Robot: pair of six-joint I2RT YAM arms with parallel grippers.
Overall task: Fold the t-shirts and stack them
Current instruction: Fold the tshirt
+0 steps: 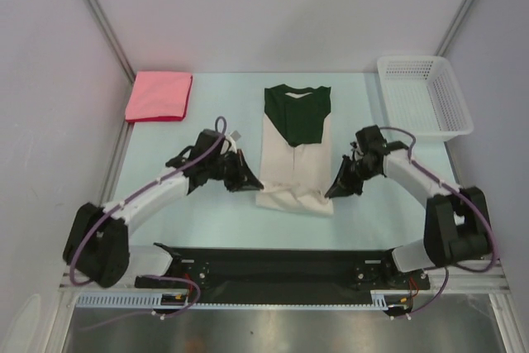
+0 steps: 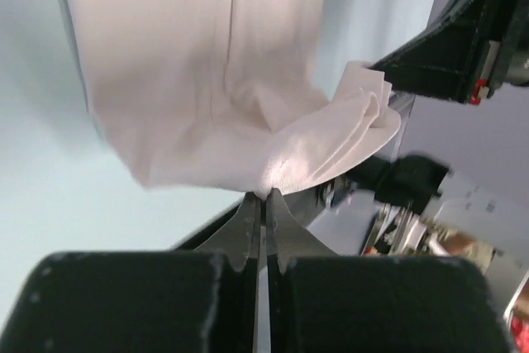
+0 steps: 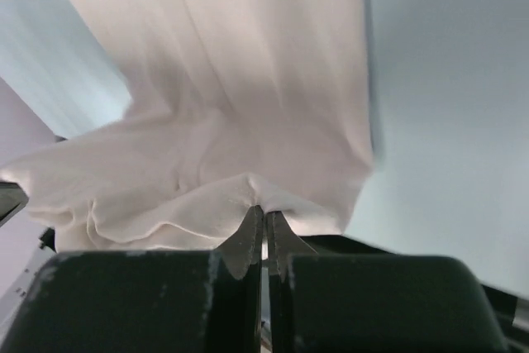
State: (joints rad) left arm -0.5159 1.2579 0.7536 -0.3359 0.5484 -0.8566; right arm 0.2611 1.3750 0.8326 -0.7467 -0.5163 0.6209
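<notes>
Right now the cream-and-green shirt (image 1: pixel 296 155) is lying lengthwise mid-worktop (image 1: pixel 215 214), folded narrow, green collar end toward the far edge, near hem bunching up. The left gripper (image 2: pixel 264 197) & right gripper (image 3: pixel 264 212) are each pinching a near hem corner, jaws closed tight on cloth. The pink shirt (image 1: pixel 159 95) is sitting folded at the far-left corner, w/ the white basket (image 1: pixel 430 97) at the far-right corner.

cream shirt (image 3: pixel 248 105) hem bunched, pinched in right gripper (image 3: pixel 264 211), possibly layered

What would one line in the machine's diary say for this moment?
left gripper: shut on cream-and-green shirt, near hem | right gripper: shut on same hem | pink shirt: folded, far left | stacking: not yet done
</notes>
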